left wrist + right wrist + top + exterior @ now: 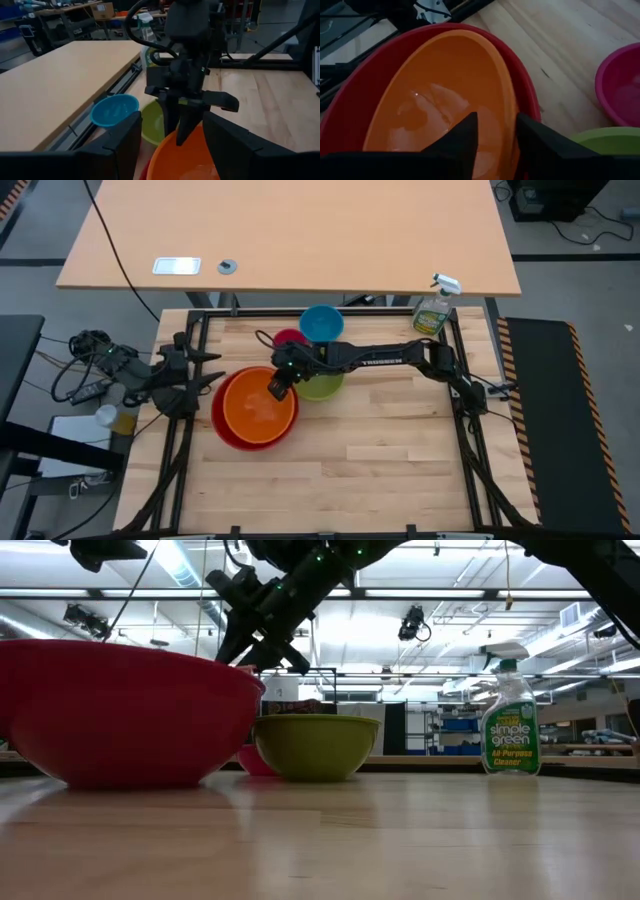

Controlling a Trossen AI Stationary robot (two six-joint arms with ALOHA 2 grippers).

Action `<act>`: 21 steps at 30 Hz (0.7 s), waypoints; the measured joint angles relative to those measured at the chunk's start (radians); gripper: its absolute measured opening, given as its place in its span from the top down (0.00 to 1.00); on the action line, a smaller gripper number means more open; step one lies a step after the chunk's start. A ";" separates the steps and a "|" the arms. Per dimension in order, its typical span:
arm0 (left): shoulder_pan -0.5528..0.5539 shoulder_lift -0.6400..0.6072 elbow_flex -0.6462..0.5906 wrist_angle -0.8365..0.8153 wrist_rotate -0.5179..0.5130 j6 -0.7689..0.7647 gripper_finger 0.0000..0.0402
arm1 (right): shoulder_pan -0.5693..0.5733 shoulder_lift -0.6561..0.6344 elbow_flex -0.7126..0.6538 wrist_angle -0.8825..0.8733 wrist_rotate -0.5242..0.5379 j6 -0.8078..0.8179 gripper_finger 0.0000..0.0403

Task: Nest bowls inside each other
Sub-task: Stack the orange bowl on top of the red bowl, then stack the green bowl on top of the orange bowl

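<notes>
The orange bowl [255, 415] sits nested in the red bowl [222, 425] at the table's left middle. My right gripper [495, 145] stands open at the orange bowl's right rim, pointing down at a slant, one finger inside the bowl and one outside it. To the right of the pair rests the lime green bowl [325, 387], with the pink bowl [288, 340] and the blue bowl [321, 322] behind it. My left gripper [215, 377] waits open just left of the red bowl. My right gripper straddles the orange bowl's right rim [511, 131], coming from the table's right and slanting down. A gap shows between the inner finger [462, 142] and the rim. Whether the outer finger touches the rim, I cannot tell. The bowl rests in the red bowl.
A spray bottle [433, 310] stands at the far right corner of the wooden table. Bare wood [400, 450] lies along the near half and the right side. A black frame rail [190, 350] runs along the table's edges.
</notes>
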 joint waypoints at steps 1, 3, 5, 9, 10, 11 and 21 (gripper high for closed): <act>0.000 0.000 0.000 0.000 0.003 0.000 0.47 | -0.001 0.000 0.000 0.000 0.000 -0.007 0.63; 0.000 0.000 0.000 0.000 0.007 0.000 0.47 | -0.006 0.000 0.002 -0.006 0.000 -0.018 0.57; 0.000 0.000 0.000 -0.001 0.007 -0.004 0.47 | -0.012 0.000 0.019 -0.030 -0.004 -0.025 0.51; 0.000 0.000 0.000 -0.001 0.007 -0.009 0.47 | -0.017 -0.008 0.102 -0.136 0.042 -0.042 0.40; 0.000 0.000 0.000 -0.001 0.007 -0.009 0.47 | -0.017 -0.010 0.130 -0.173 0.069 -0.050 0.39; 0.000 0.000 0.000 -0.001 0.007 -0.009 0.47 | -0.017 -0.010 0.161 -0.218 0.099 -0.053 0.38; 0.000 0.000 0.000 -0.004 0.059 -0.026 0.47 | 0.044 -0.012 0.247 -0.777 0.172 0.092 0.39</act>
